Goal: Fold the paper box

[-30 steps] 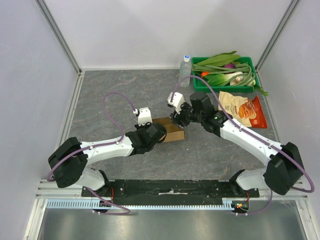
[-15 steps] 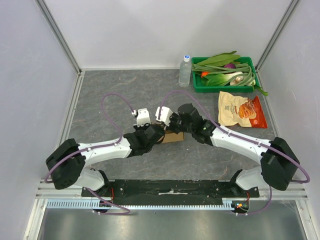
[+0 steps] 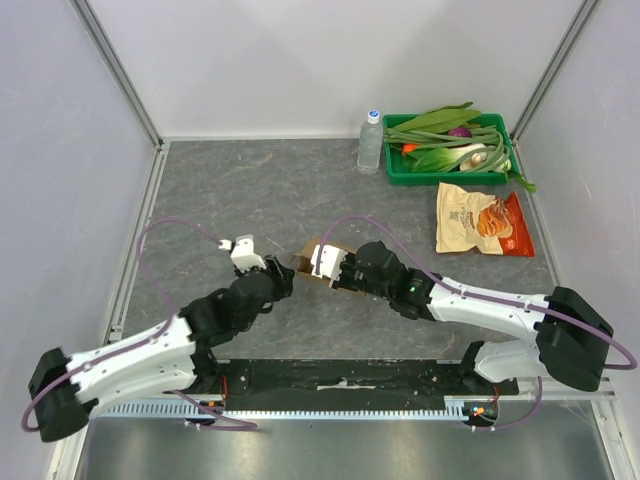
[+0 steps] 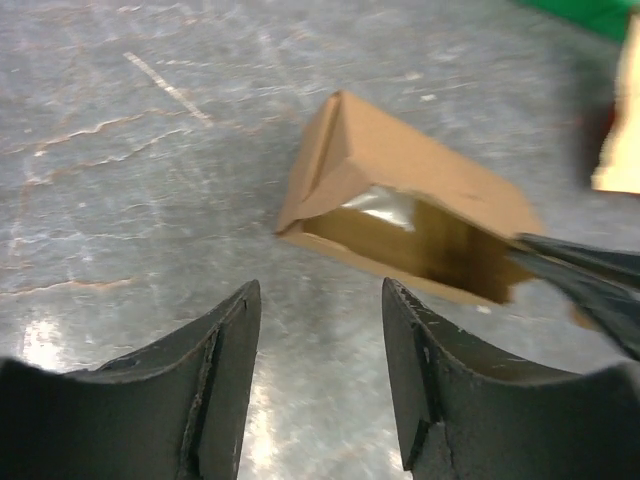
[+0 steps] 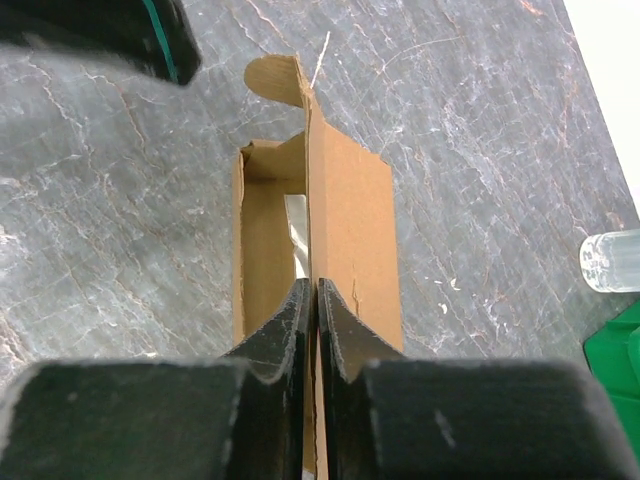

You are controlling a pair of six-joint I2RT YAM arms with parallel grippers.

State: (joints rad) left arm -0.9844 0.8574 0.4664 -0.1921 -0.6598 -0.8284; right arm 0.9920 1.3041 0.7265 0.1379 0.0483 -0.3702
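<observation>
- R gripper (image 5: 314, 292) clamped on paper box (image 5: 350, 230) wall; box lies on counter (image 5: 120, 200).
- L gripper (image 4: 318, 300) jaws apart, empty; box at its 1 o'clock, apart.

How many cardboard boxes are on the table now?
1. The paper box lies near the middle, one wall pinched by the right gripper; the left gripper is open, clear of it. Others could be hidden from view.
</observation>
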